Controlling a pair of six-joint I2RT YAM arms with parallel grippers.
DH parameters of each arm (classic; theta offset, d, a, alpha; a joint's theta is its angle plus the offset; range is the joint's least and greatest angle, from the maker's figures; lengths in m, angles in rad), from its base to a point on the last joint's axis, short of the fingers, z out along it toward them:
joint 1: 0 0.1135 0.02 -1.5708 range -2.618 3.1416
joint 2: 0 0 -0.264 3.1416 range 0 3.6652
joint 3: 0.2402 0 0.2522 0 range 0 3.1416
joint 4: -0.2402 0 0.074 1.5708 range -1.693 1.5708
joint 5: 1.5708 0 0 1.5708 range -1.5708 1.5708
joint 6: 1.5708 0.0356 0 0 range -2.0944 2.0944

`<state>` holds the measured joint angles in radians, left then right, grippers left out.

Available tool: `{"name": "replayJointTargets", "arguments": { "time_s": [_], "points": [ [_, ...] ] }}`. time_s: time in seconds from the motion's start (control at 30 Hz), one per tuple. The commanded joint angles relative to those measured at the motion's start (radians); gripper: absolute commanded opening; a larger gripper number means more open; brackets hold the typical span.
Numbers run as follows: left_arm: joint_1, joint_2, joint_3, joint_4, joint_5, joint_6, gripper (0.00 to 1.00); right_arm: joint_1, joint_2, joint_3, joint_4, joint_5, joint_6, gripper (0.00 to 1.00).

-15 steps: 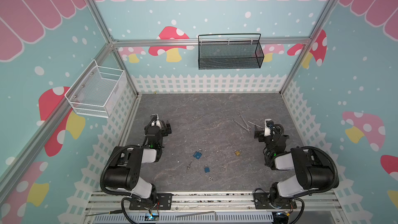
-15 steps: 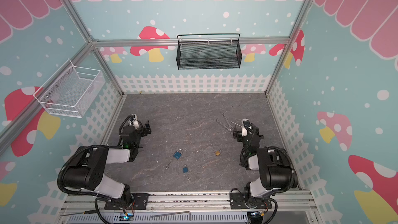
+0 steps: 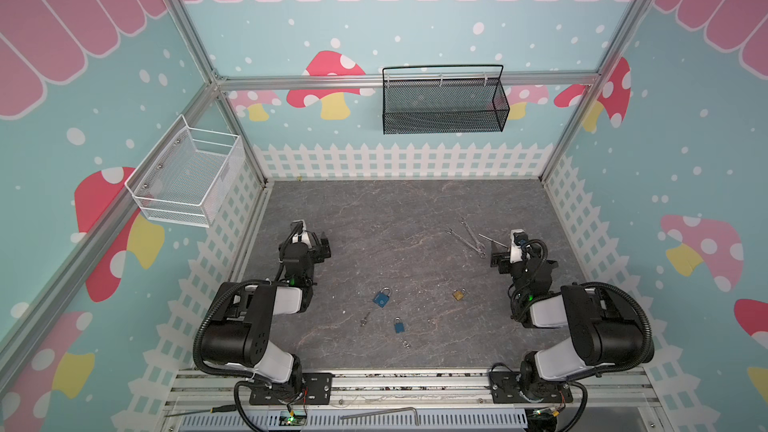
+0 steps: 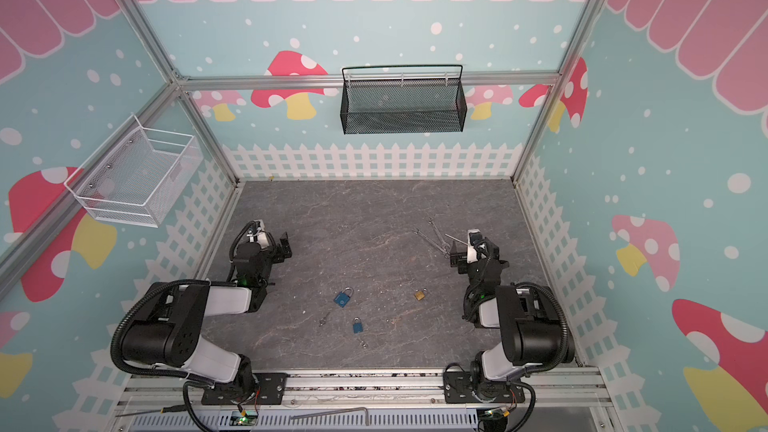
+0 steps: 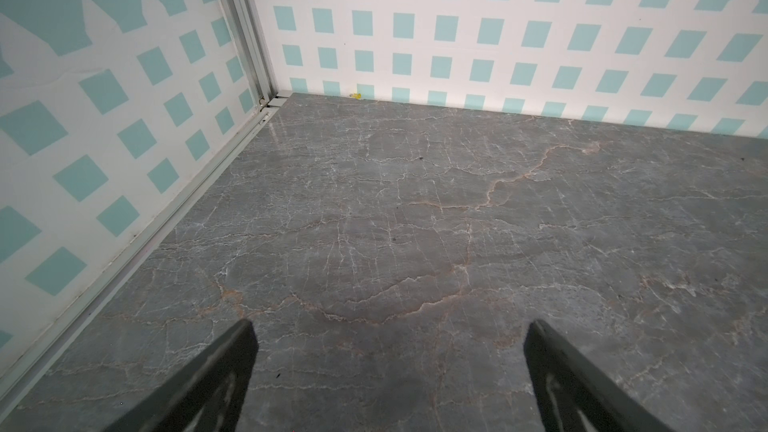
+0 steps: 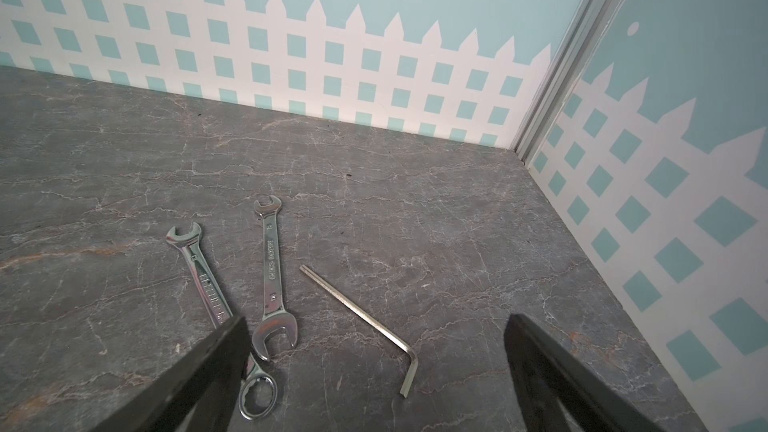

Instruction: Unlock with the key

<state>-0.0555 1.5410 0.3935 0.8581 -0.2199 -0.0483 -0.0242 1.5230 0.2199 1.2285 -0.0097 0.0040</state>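
Near the front middle of the grey floor lie a larger blue padlock (image 3: 382,297) (image 4: 343,297), a smaller blue padlock (image 3: 399,325) (image 4: 357,325) and a brass padlock (image 3: 459,294) (image 4: 420,294). A small silver key (image 3: 365,319) (image 4: 324,319) rests left of the smaller blue one, and another small key (image 3: 406,343) (image 4: 363,342) lies in front of it. My left gripper (image 3: 322,245) (image 4: 284,248) (image 5: 390,328) stands open over bare floor at the left. My right gripper (image 3: 496,255) (image 4: 455,257) (image 6: 376,322) is open at the right, holding nothing. Neither wrist view shows a lock or key.
Two silver wrenches (image 6: 272,259) (image 6: 203,276) and a hex key (image 6: 361,309) lie just ahead of the right gripper, also in a top view (image 3: 469,236). A black mesh basket (image 3: 444,99) hangs on the back wall, a white wire basket (image 3: 187,178) on the left wall.
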Motion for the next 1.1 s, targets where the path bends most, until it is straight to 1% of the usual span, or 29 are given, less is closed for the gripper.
{"name": "replayJointTargets", "arguments": {
  "time_s": [0.0,0.7,0.9,0.97,1.07],
  "points": [
    [0.001,-0.004,-0.001,0.025,0.003,0.013,1.0,0.004,-0.004,-0.001,0.041,-0.006,-0.02,0.98],
    [0.0,-0.003,0.001,0.024,0.005,0.013,1.0,0.004,-0.004,-0.002,0.041,-0.006,-0.019,0.98],
    [-0.001,-0.016,-0.012,0.038,-0.013,0.008,1.0,0.003,-0.021,-0.008,0.048,-0.017,-0.02,0.98],
    [-0.001,-0.045,-0.013,0.014,-0.021,0.003,1.0,0.004,-0.066,-0.004,0.007,-0.016,-0.017,0.98],
    [-0.003,-0.121,-0.012,-0.056,-0.006,0.013,1.0,0.004,-0.156,0.02,-0.129,0.02,0.01,0.98]
  ]
}}
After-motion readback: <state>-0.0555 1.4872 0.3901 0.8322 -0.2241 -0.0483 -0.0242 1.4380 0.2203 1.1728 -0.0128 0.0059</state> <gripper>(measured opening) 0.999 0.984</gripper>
